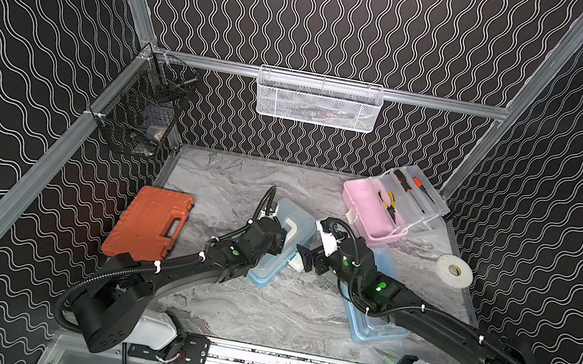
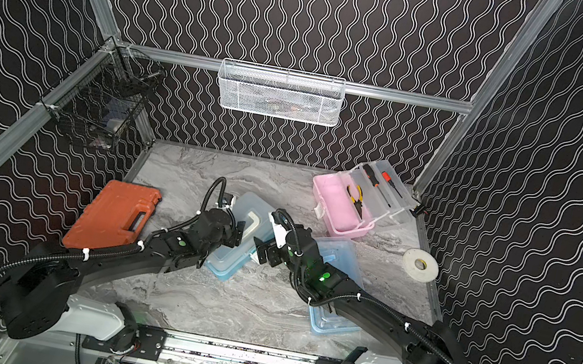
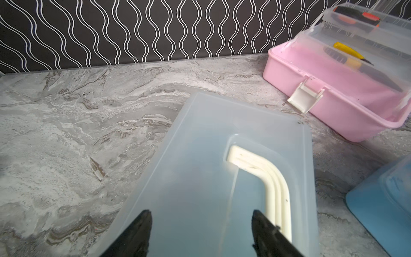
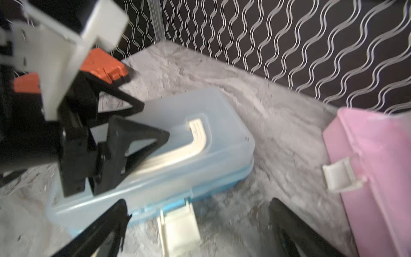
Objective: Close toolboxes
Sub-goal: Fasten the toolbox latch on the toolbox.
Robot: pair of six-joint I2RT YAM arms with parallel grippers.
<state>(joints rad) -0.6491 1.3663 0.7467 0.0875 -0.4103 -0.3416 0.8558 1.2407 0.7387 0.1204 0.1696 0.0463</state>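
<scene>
A light-blue toolbox (image 1: 295, 220) (image 3: 211, 133) lies mid-table with its clear lid down and its white handle (image 3: 262, 173) folded flat. My left gripper (image 1: 282, 236) (image 3: 201, 222) is open, its fingers spread low over that lid; nothing is between them. The box's white latch (image 4: 178, 224) sticks out, unfastened, at the side. My right gripper (image 1: 302, 260) (image 4: 199, 213) is open above that latch, apart from it. A second light-blue toolbox (image 1: 373, 327) lies lid-down under my right arm. The pink toolbox (image 1: 374, 209) (image 3: 333, 100) stands open, its clear lid (image 1: 417, 193) swung back and its latch (image 3: 304, 98) hanging.
A closed orange hard case (image 1: 151, 223) lies at the left. A white tape roll (image 1: 453, 270) sits by the right wall. A white mesh basket (image 1: 318, 98) hangs on the back wall, and a black wire basket (image 1: 144, 112) in the back-left corner. Pliers (image 1: 388, 202) lie in the pink box.
</scene>
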